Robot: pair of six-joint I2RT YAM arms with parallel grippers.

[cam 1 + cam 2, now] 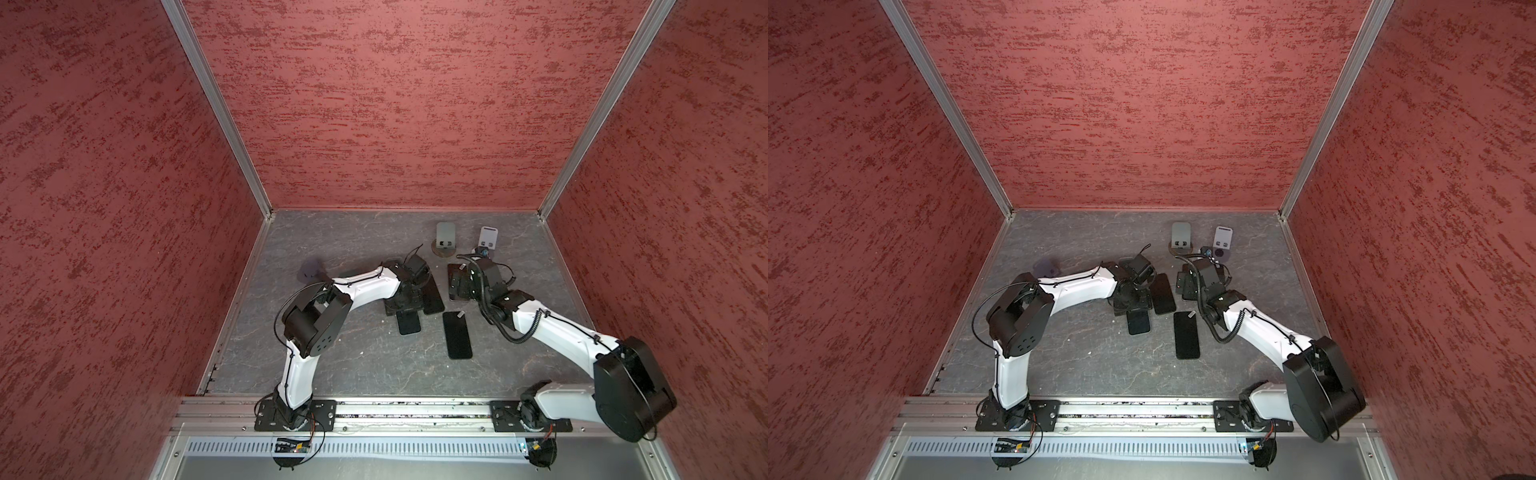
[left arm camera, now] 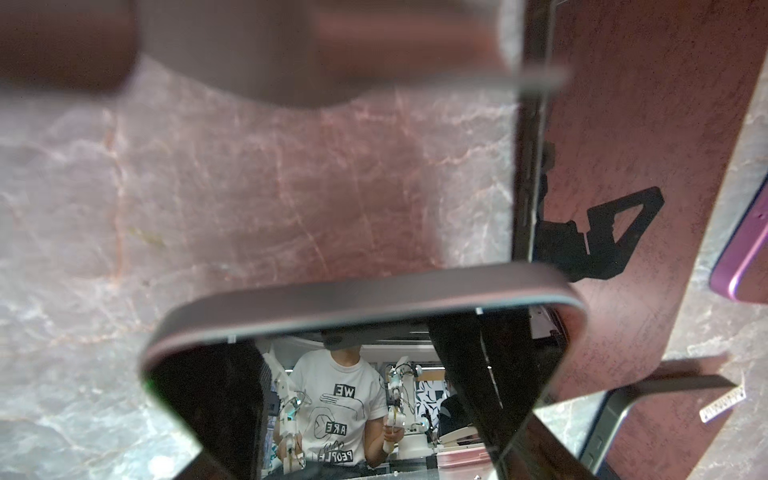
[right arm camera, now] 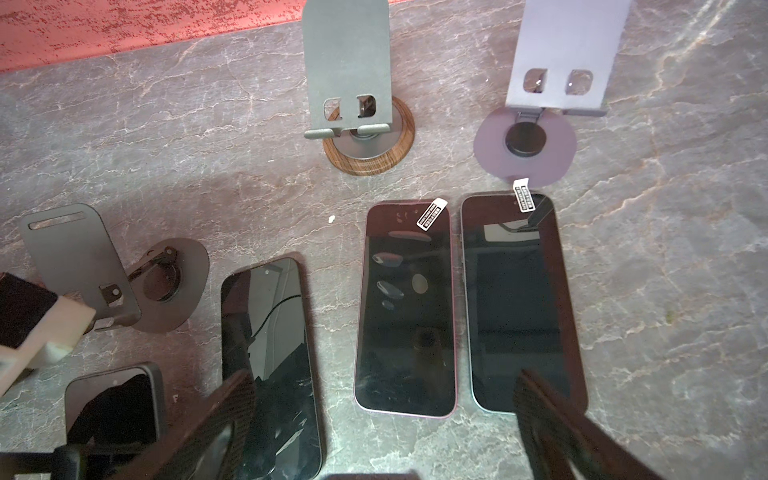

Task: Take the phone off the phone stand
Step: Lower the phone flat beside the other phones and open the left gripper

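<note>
Item being released: dark-rimmed phone with a black screen, just below the centre of both top views, jutting out from under the left wrist.
Its holder: black metal phone stand with a flat round base, empty, near that phone and clear of it.
Left arm: the left fingers are opening around the phone, one on each long side near its end. We read this as a release.
Right arm: the right fingers are spread wide and carry nothing. They hover over a pink-rimmed phone and a pale-blue-rimmed phone lying flat side by side.
Other holders: grey stand on a round wooden base and pale lilac stand on a purple disc, right of centre towards the back wall in both top views, both empty.
Other stock: black phone beside the left wrist and black phone with a white sticker, both flat on the grey marbled surface.
Done: we judge the removal itself complete, since no stand we can see carries a phone.
Left to do: finishing the release. Whether the held phone already rests on the surface, we cannot tell.
</note>
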